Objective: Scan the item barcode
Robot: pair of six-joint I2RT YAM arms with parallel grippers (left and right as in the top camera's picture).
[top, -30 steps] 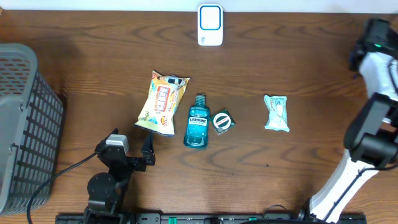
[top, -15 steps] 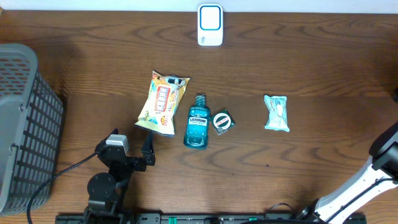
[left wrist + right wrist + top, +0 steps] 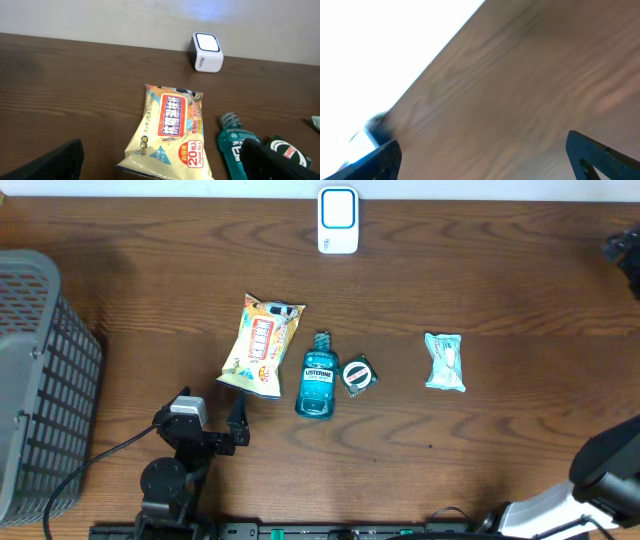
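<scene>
While left fingers (image 3: 60,162) and right fingers (image 3: 600,155) gape, the wipes pack (image 3: 170,130) lies before left.

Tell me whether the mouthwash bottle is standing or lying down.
Lying down: the mouthwash bottle shows its full length and front label to the overhead camera.

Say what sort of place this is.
Probably a mock shop checkout on a wooden table: a white barcode scanner at the far edge, packaged goods such as a wipes pack and mouthwash bottle, and a grey basket.

Left arm (image 3: 185,442) low at near edge, right arm (image 3: 608,470) far right, both jaws spread wide
</scene>
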